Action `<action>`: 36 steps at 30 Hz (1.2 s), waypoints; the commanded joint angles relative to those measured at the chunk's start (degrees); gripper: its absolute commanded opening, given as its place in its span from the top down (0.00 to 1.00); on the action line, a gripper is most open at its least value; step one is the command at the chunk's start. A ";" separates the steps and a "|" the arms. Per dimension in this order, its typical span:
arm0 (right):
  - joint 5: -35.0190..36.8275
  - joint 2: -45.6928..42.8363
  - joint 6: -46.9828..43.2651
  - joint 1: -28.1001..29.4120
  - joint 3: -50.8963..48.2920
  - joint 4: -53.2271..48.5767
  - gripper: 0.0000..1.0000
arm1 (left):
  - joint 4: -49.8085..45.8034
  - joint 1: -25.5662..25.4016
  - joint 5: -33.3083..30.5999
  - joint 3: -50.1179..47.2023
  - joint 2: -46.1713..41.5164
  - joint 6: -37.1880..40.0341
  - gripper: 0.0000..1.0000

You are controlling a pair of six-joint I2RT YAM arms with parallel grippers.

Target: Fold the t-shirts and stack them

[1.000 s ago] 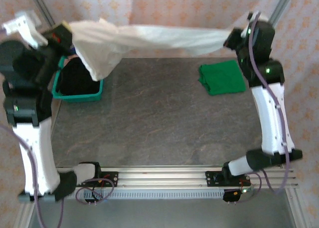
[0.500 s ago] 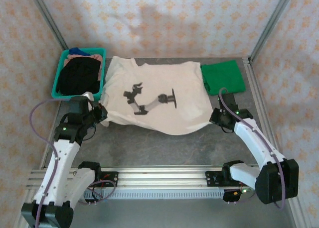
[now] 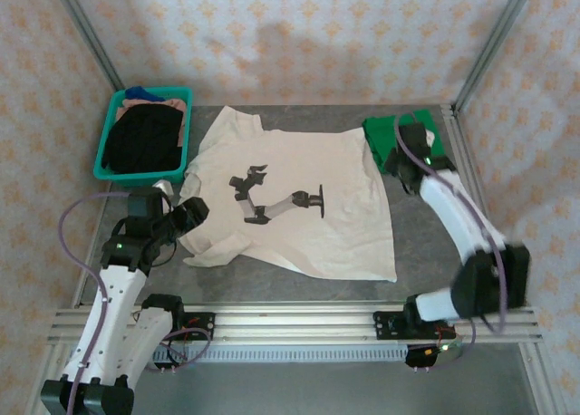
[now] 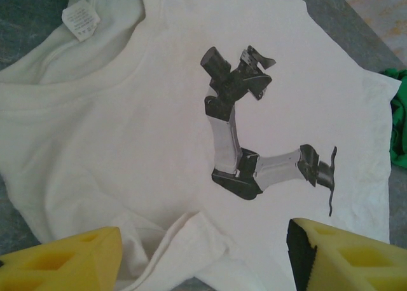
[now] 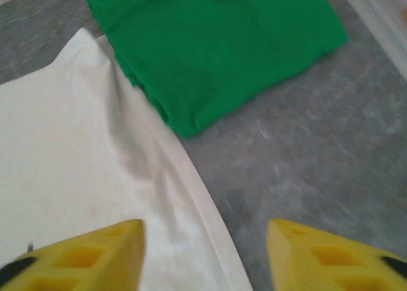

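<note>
The cream t-shirt lies spread flat on the table, its black robot-arm print facing up and its collar toward the basket. My left gripper hovers open at the shirt's left sleeve. In the left wrist view the yellow fingers stand wide apart over a folded-up sleeve, with the gripper holding nothing. The green t-shirt lies folded at the back right. My right gripper is open beside it, over the cream t-shirt's right edge; the green t-shirt is just ahead of the gripper.
A teal basket with dark clothes stands at the back left, close to the shirt's collar. Metal frame posts and patterned walls close in the table. Bare grey table shows right of the cream shirt.
The cream shirt, held stretched in the air between both grippers, now lies flat on the table. Both grippers have opened and let go. The right arm has moved back toward the green shirt.
</note>
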 commanded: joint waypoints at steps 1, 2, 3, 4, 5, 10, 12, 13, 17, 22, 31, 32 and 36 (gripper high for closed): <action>-0.68 14.87 -2.63 -4.93 10.97 1.53 0.55 | 4.11 -0.21 0.68 2.66 4.95 1.03 0.27; -2.03 19.11 -2.76 -5.97 14.55 0.62 0.56 | 4.59 -0.21 0.51 3.44 7.03 1.41 0.25; -2.75 23.42 -2.66 -6.96 18.36 -0.49 0.56 | 5.06 -0.21 0.30 4.01 8.85 1.79 0.24; -3.29 27.51 -2.38 -7.81 22.50 -2.58 0.56 | 5.54 -0.26 0.21 4.46 10.34 2.10 0.22; -3.74 30.87 -2.60 -8.29 25.64 -4.23 0.55 | 6.00 -0.25 0.09 4.93 11.73 2.14 0.21; -7.64 45.52 0.03 -12.03 40.76 -15.18 0.54 | 8.07 -0.54 -1.76 5.80 16.72 4.71 0.18; -7.82 48.00 1.16 -13.37 41.91 -15.18 0.54 | 8.70 -0.56 -1.97 6.52 19.26 5.38 0.18; -7.31 48.65 1.47 -13.85 42.27 -15.20 0.54 | 8.97 -0.56 -2.03 6.90 20.47 5.52 0.18; -8.11 52.38 3.12 -16.94 46.16 -15.50 0.55 | 10.45 -0.71 -1.76 8.89 26.12 5.85 0.18; -9.13 57.27 5.15 -18.28 51.82 -17.39 0.56 | 12.04 -1.18 -1.72 11.73 32.58 6.10 0.18; -4.67 60.44 11.62 -19.17 57.99 -17.28 0.55 | 12.93 -3.37 -2.46 17.12 42.53 6.67 0.18; -3.83 60.30 12.27 -19.17 58.41 -17.24 0.55 | 12.78 -3.55 -2.52 17.55 43.38 6.78 0.18; -3.46 57.81 13.58 -19.17 59.07 -17.77 0.55 | 12.45 -3.77 -2.82 18.83 46.35 7.47 0.18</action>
